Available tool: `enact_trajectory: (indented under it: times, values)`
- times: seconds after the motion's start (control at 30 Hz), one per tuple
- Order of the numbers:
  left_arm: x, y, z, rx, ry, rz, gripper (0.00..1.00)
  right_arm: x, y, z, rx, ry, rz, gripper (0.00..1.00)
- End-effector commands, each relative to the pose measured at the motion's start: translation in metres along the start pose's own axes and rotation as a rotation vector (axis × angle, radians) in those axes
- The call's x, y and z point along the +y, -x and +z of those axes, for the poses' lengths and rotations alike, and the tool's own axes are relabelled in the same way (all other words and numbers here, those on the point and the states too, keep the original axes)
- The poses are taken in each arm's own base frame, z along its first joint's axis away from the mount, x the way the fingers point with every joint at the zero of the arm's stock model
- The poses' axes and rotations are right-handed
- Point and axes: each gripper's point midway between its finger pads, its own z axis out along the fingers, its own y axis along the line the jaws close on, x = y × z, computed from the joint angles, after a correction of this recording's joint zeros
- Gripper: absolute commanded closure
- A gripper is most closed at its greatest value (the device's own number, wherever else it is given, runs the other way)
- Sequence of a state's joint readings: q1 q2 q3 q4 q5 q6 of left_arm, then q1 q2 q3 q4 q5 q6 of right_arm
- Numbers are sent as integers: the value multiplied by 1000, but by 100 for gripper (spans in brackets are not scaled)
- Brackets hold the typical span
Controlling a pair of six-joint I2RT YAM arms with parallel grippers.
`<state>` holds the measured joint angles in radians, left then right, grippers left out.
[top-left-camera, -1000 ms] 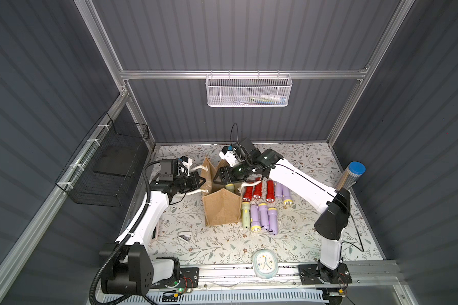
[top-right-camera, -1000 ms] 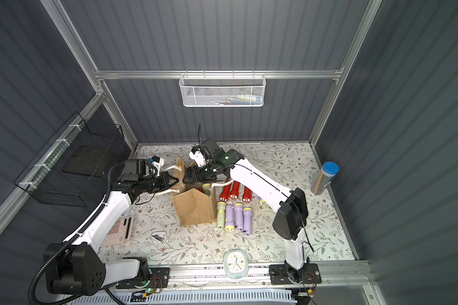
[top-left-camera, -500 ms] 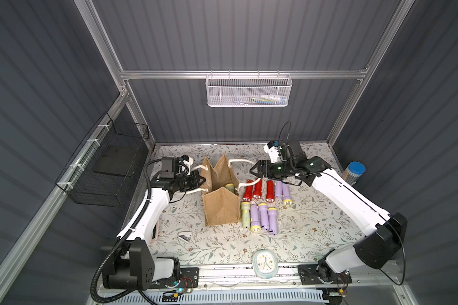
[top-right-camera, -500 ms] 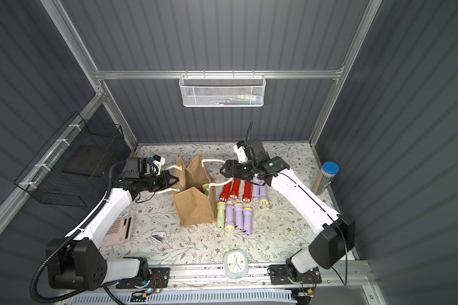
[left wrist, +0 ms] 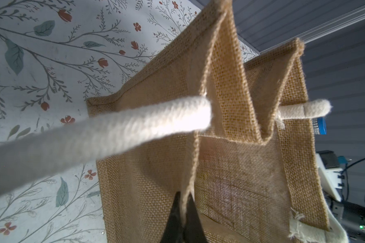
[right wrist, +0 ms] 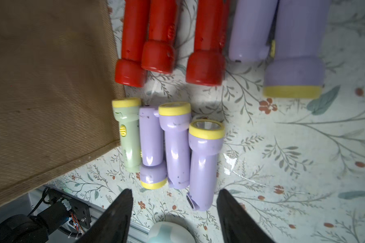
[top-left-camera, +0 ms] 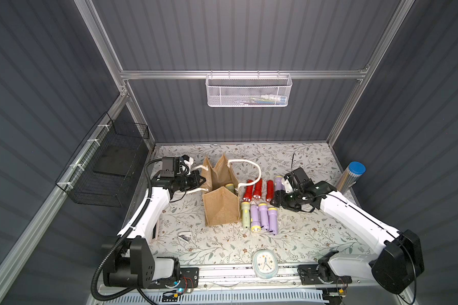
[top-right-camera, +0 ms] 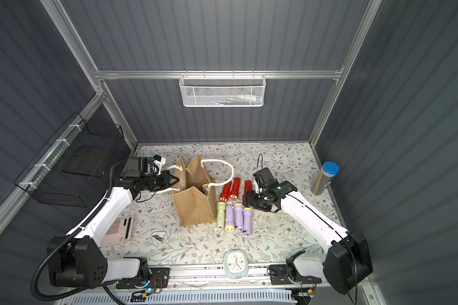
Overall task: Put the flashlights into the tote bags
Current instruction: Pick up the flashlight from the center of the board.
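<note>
The burlap bag (top-left-camera: 221, 210) stands upright on the flowered tabletop (top-left-camera: 302, 237), nearer the left arm, its mouth open and its side panels folded inward. The left tool (left wrist: 184, 196) is pinched tight on the top edge of the bag's wall on that arm's side. One rope handle (left wrist: 93, 136) runs from that wall past the left wrist camera; the other handle (top-left-camera: 251, 165) arcs out over the tabletop toward the red flashlights (top-left-camera: 257, 188). A pale flashlight (top-left-camera: 229, 187) with a yellow head shows inside the bag's mouth.

The right tool (right wrist: 173, 192) hovers above the flashlights lying beside the bag, its jaws well apart and gripping nothing. The three red flashlights lie side by side, the one nearest the bag just beside its wall. Two lavender flashlights (right wrist: 293, 52) lie next to them on the far side from the bag, partly hidden by the right arm in both top views. A closer row holds a green flashlight (right wrist: 129, 134) just beside the bag, then three more lavender ones (right wrist: 176, 147) packed against each other.

A clock (top-left-camera: 264, 264) lies at the front edge; a silver cylinder (top-left-camera: 351, 178) with a blue cap stands at the right edge.
</note>
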<state>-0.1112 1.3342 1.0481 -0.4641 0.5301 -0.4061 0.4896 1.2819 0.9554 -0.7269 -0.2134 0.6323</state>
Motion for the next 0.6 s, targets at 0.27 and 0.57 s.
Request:
enact_trajectory:
  times: [0.27,0.57]
  values:
    - [-1,1,1,11,24,16,100,-28,-36,45,114,-47,96,39]
    - [-2,-1,4,12,19,15,100,-36,-48,67,170,-183,9,39]
